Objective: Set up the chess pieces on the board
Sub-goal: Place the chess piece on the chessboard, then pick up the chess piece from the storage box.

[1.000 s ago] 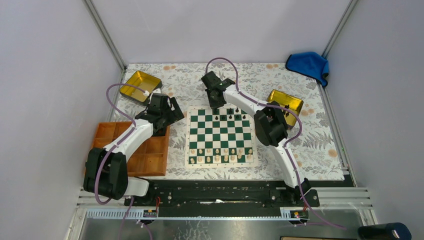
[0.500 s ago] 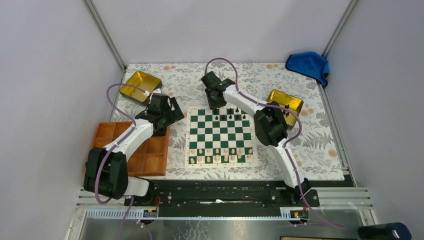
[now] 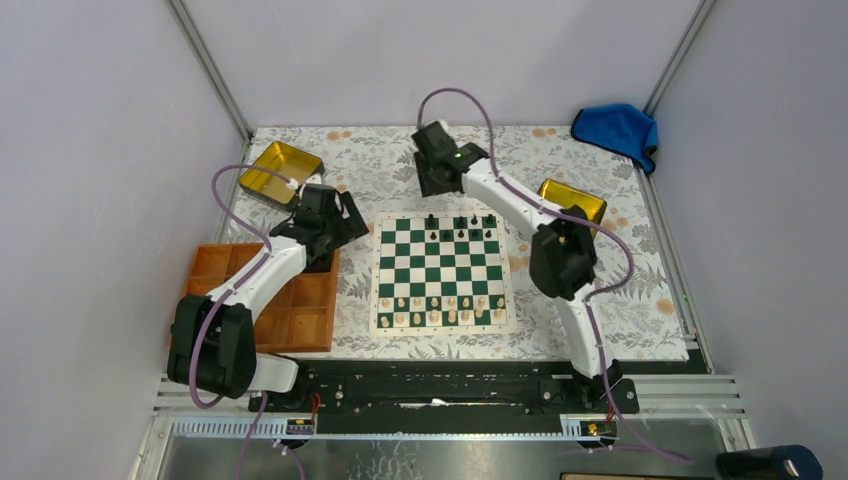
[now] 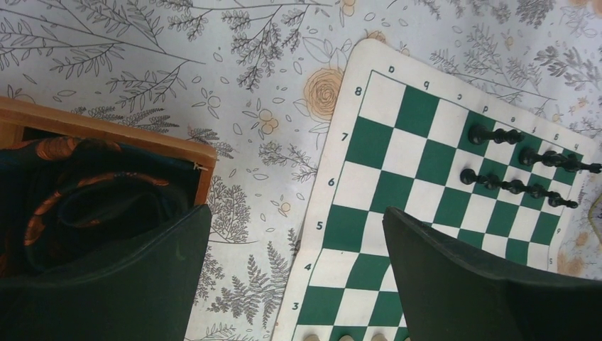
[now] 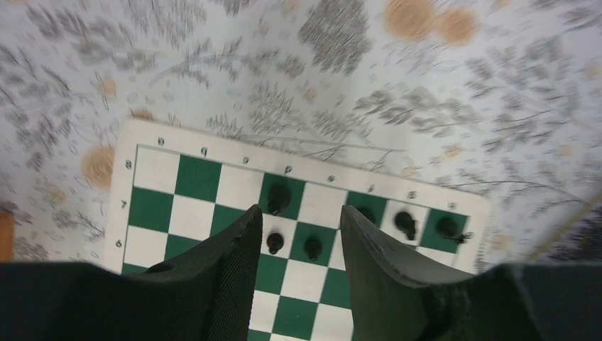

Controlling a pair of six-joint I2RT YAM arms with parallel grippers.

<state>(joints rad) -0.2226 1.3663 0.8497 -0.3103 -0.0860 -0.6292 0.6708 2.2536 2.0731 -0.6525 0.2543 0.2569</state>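
The chess pieces (image 3: 460, 223), small and black, stand clustered on the two far rows of the board (image 3: 425, 275). Cream pieces (image 3: 440, 310) line its near rows. An orange tray (image 3: 300, 322) lies to the left, with one gold tin (image 3: 282, 165) far left, another (image 3: 575, 200) far right, and a blue cloth (image 3: 615, 128) beyond. The tablecloth (image 3: 640, 290) is floral and the walls are pale. The right gripper (image 5: 299, 213) hovers over the board's far edge, jaws apart and holding nothing. The left gripper (image 4: 296, 213) gapes wide between tray and board.

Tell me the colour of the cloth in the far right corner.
Blue cloth, clearest in the top external view.
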